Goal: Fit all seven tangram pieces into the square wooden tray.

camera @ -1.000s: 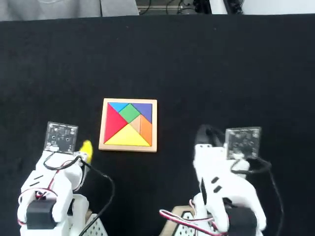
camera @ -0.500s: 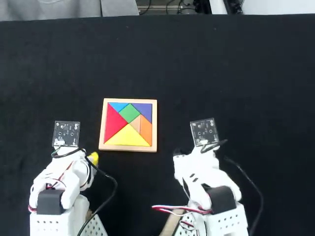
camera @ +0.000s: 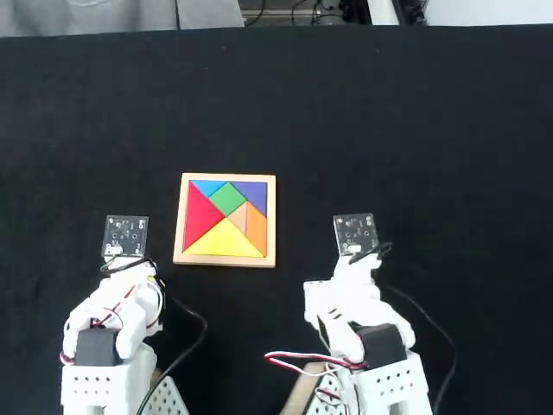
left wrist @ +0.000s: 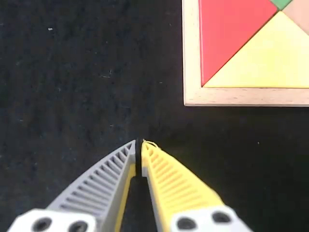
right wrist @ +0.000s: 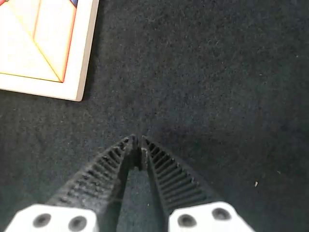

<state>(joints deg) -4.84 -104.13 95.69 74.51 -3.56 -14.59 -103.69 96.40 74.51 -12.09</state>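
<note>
Black felt-like cloth covering the whole table, seen from above. Beyond its far edge: pale grey fabric at one corner, dark cables mid-way, white surface at the other corner.

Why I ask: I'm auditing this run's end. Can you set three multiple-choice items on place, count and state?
1. The tray lies: A between left arm and right arm, farther out; B behind both arms; C under an arm.
2. Pieces in it: A three; B five; C seven.
3. Left tool and right tool: A open; B shut, empty; C shut on pieces.
A, high view; C, seven coloured shapes fill it; B, fingertips meet with nothing between.
</note>
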